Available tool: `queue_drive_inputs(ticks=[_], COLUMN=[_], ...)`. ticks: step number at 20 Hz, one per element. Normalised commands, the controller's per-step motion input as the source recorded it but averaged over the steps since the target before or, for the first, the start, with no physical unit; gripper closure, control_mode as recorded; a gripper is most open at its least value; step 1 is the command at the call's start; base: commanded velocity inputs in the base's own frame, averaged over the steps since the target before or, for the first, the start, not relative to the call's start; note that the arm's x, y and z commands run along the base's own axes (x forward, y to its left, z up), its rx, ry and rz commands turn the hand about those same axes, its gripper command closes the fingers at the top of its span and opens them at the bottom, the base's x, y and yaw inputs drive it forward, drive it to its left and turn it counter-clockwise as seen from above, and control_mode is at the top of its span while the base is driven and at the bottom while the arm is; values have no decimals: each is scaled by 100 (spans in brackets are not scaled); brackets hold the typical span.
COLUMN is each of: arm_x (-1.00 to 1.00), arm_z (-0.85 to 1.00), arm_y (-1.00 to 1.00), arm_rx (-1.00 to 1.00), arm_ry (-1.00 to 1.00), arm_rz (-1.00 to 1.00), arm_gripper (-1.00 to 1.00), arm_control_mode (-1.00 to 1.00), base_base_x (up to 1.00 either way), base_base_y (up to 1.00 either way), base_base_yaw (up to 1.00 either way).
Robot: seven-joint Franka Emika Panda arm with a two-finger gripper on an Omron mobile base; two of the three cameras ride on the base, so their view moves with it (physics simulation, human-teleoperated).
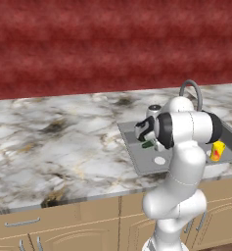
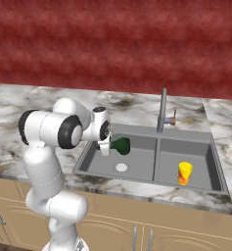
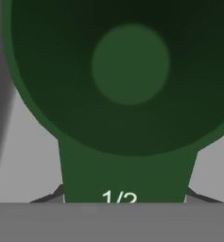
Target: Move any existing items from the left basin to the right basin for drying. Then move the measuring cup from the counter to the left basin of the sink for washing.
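hand view shows my gripper (image 2: 107, 145) pinching the measuring cup (image 3: 127, 90) by its handle, above the left basin (image 2: 137, 166). i'd judge it light, rigid, slick plastic; handle is the best hold.

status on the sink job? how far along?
Done: the yellow cup stands in the right basin. In hand: the gripper holds the green scoop by its handle, over the left basin. Left: lower the scoop onto that basin's floor and release.
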Motion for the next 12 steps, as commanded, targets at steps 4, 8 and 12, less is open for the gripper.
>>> queue_drive_inputs(ticks=[4, 8, 12], arm_x=[0, 0, 0], arm_z=[-22, -28, -22], arm_y=[-23, -21, -22], arm_rx=[0, 0, 1], arm_ry=[0, 0, 0], arm_rz=[-4, -3, 0], arm_gripper=[100, 100, 100], arm_control_mode=[-100, -100, -100], base_base_x=[0, 0, 0], base_base_y=[0, 0, 0], base_base_yaw=[0, 0, 0])
